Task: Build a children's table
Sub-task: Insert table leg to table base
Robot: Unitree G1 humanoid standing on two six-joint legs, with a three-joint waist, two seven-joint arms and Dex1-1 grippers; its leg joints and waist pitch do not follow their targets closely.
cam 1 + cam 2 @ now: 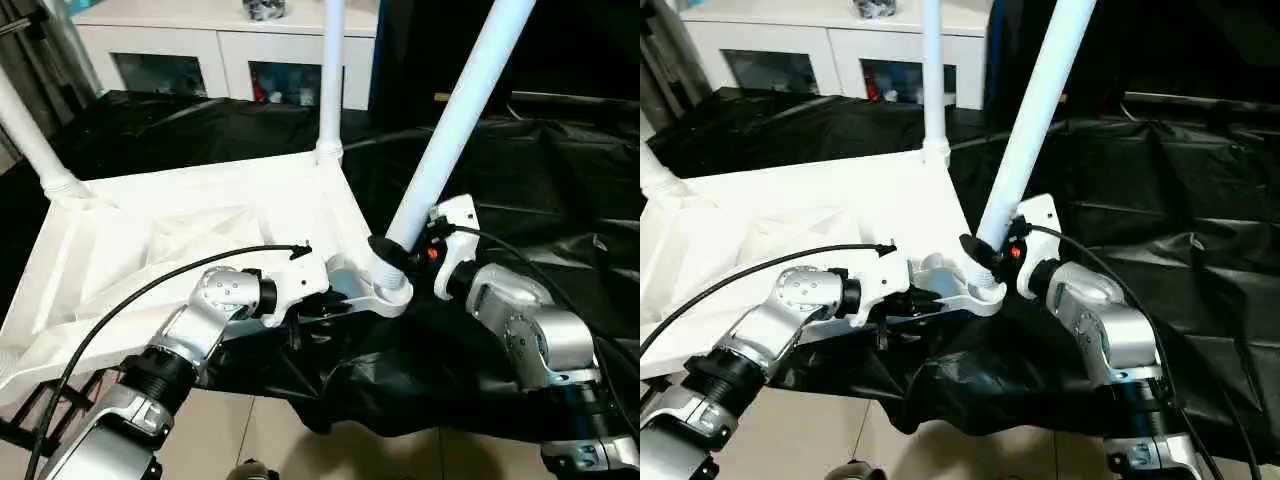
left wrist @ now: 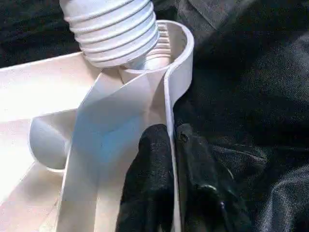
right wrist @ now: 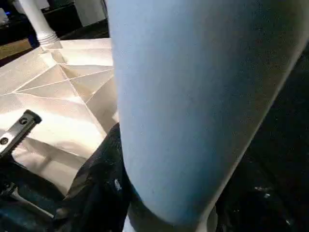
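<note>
Tabletop [image 1: 200, 240] is upside down on the black table [image 1: 560, 190], two legs already standing at its far corners. Right gripper [image 1: 392, 252] is clamped on a third leg [image 1: 455, 125], threaded end at the near corner socket [image 1: 385, 295] but leaning hard. Left gripper [image 2: 169, 159] pinches the rim beside that socket. My worry: turning it this tilted will cross-thread or pop it out.

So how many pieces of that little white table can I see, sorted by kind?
Legs: 3, the back left one, the back one and the near one at the right claw
Tabletop: 1
Total: 4
</note>
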